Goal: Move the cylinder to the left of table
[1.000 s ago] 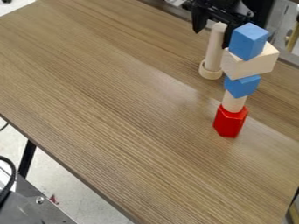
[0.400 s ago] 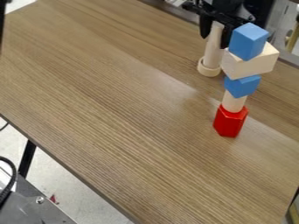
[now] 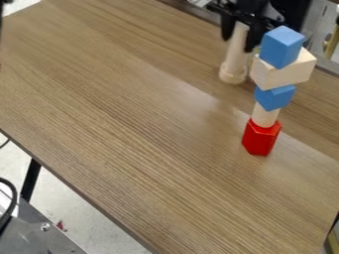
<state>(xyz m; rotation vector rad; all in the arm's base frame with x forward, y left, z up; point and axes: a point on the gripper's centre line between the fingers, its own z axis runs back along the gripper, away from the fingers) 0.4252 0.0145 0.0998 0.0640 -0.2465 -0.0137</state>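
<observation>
Block tower (image 3: 281,74) on red block (image 3: 260,139), wooden cylinder (image 3: 235,55) near, wood-grain table (image 3: 152,129)

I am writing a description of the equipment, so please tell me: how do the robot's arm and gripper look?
The visible part of the arm is black. The gripper is black too, with two fingers that narrow towards their tips. I cannot make out any marking.

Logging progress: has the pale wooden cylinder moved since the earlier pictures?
Yes. The cylinder shifted slightly up-left in view, away from the glossy red block.
</observation>
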